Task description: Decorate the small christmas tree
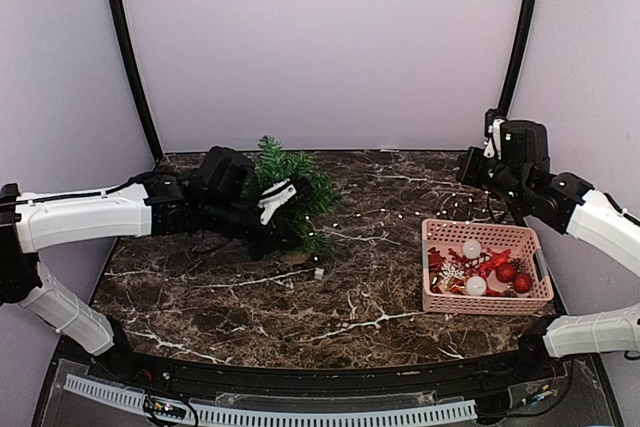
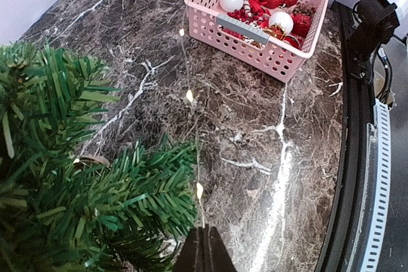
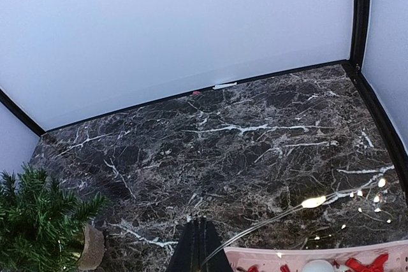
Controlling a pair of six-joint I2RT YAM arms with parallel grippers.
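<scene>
Both grippers clamped on light string [image 2: 189, 96], left gripper [image 2: 203, 248] beside small christmas tree [image 2: 76, 176], right gripper [image 3: 199, 241] near pink basket [image 1: 487, 306]

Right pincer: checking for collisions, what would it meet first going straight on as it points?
Likely the bare table just ahead, before the wall; tree sits off-line left. Depth unclear.
</scene>
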